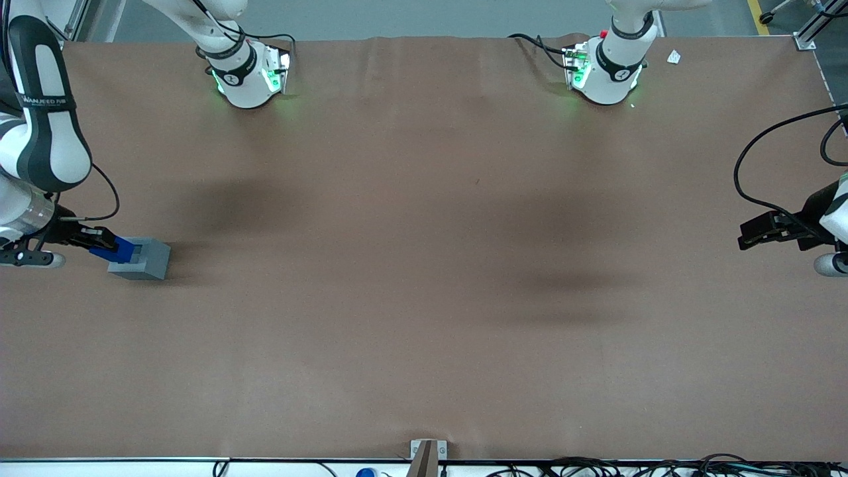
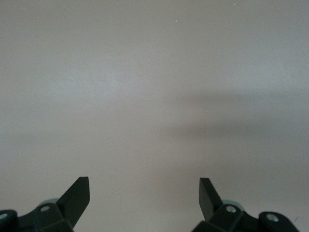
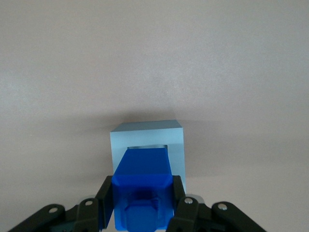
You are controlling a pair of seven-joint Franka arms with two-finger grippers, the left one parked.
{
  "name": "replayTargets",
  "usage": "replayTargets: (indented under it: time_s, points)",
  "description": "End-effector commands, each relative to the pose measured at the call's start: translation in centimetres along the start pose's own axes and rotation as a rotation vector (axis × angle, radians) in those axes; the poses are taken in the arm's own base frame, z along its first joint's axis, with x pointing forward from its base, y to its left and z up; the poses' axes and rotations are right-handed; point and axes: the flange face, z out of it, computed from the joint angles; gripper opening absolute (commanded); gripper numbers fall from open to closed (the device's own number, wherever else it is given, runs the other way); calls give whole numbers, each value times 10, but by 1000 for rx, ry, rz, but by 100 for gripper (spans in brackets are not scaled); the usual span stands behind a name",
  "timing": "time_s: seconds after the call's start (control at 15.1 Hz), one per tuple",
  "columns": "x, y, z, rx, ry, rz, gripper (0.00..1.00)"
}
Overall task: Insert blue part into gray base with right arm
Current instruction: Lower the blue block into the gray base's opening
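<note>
- Blue part (image 3: 142, 188): clamped between the two fingers of the tool (image 1: 99, 246), which I see gripping its sides in the wrist view. Its leading end sits at the mouth of the recess in the gray base (image 1: 140, 258); I cannot tell how deep it has gone.
- Base: resting on the counter (image 1: 424, 298) at the working arm's end, recess turned toward the tool, apparently square to the approach.
- Right arm (image 1: 40, 119): reaching down, with the tool above the base and well clear of the counter.
- Step in hand, as I judge it: insertion begun, not confirmed seated.
- Method I would follow: keep the part's long axis in line with the recess, advance slowly and straight, and watch for equal gaps along both recess walls.
- Risk noted: the base stands free, so a skewed push could slide or twist it on the counter rather than seat the part.
- Release only once the part stops squarely against the recess floor.
</note>
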Motion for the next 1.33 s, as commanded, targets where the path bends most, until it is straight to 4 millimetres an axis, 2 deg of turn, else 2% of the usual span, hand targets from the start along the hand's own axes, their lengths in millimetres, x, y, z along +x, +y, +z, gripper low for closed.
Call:
replayTargets:
  time_s: [0.0, 0.66, 1.26]
  points:
    - [-4, 1, 2, 19, 11, 1, 7]
    - [-2, 1, 17, 16, 7, -3, 7]
    - [-5, 1, 23, 19, -5, -10, 7]
